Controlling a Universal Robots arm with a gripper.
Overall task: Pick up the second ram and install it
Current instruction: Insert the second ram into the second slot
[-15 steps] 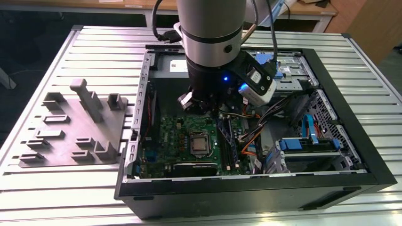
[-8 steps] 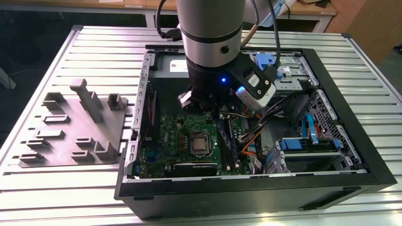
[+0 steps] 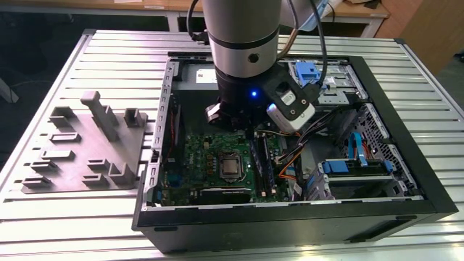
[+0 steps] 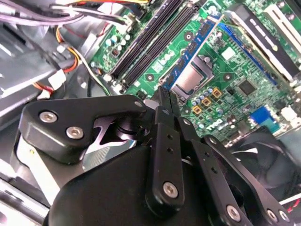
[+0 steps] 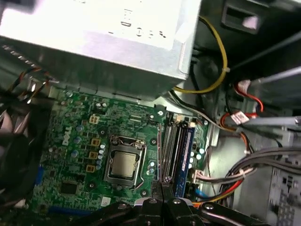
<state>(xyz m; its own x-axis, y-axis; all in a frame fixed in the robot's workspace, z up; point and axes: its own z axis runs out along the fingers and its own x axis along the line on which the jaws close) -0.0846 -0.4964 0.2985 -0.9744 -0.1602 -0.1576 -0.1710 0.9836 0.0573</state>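
The ram (image 5: 170,150) is held above the long slots (image 5: 188,150) on the green board (image 5: 75,117), just beside the square chip (image 5: 123,164). It is not pushed in yet. The gripper (image 5: 162,189) hangs right over one end of the slots. Its fingers are pressed together, with the ram's end between them. The board lies inside the open computer case (image 3: 290,217) on the table (image 3: 73,217).

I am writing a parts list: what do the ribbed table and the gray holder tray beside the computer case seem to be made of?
Ribbed table: probably aluminium, light silver with a dull sheen along straight ribs.
Gray holder tray: probably plastic, matte uniform gray, blocky posts; painted metal cannot be excluded.
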